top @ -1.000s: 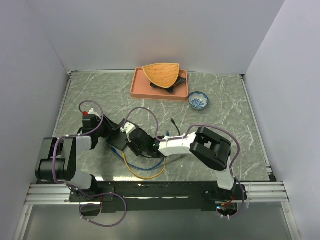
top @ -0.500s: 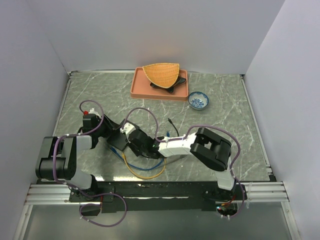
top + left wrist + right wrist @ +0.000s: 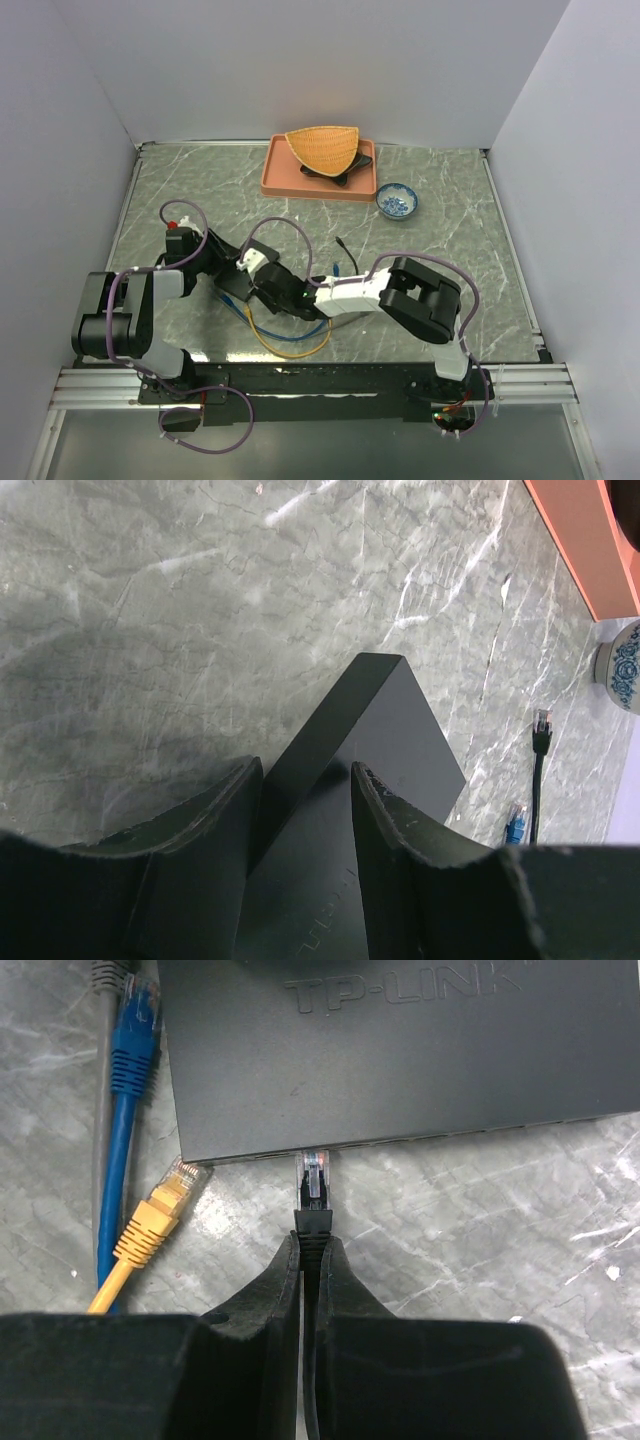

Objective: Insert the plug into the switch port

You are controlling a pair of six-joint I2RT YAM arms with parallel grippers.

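The switch (image 3: 400, 1050) is a flat black box with its port side facing my right gripper; it also shows in the left wrist view (image 3: 390, 730) and the top view (image 3: 236, 285). My right gripper (image 3: 312, 1245) is shut on a black cable just behind its clear plug (image 3: 314, 1180). The plug's tip touches the switch's port edge near its left end. My left gripper (image 3: 305, 775) is part open around the switch, one finger on each side of its edge. In the top view the left gripper (image 3: 226, 272) and right gripper (image 3: 270, 290) meet at the switch.
A yellow plug (image 3: 160, 1210) and a blue plug (image 3: 130, 1040) lie left of the held plug. Yellow and blue cables (image 3: 290, 345) loop near the front edge. A loose black cable end (image 3: 347, 248), a blue-patterned bowl (image 3: 397, 202) and an orange tray (image 3: 280, 175) with a wicker basket (image 3: 323, 147) lie farther back.
My right gripper has hardly moved, still holding the plug at the switch's port side. The left arm has hardly moved.
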